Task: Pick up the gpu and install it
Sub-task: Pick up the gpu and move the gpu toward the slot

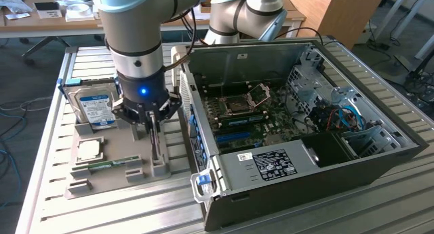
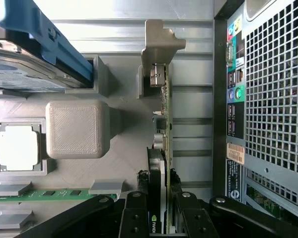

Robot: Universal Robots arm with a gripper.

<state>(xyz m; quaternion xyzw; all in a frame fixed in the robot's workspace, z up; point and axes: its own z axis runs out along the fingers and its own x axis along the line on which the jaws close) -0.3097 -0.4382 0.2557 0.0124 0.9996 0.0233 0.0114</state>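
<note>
Jaws are clamped onto the gpu, one on each flat side of the card, gripping it near its upper edge. The wrist view looks along the card edge-on. You can see green board, a few small parts sticking off one face, and the grey metal bracket at the far end.

The card stands upright on its long edge in the grey printed tray, on the side of the tray nearest the PC case. Can't tell if it's lifted clear of its slot or seated in it.

Other stuff in the tray:
- A blue-labelled hard drive is propped up at the far end in the exterior view.
- The CPU lies flat in a square pocket around the middle.
- A green RAM stick lies just in front of the CPU.

None of them touch the card.

The tray sits on the slatted metal surface, on the exterior view's left of the case. The case lies on its side with the panel off. The motherboard faces up and the power supply runs along the near wall. The arm stands vertical over the tray.
</note>
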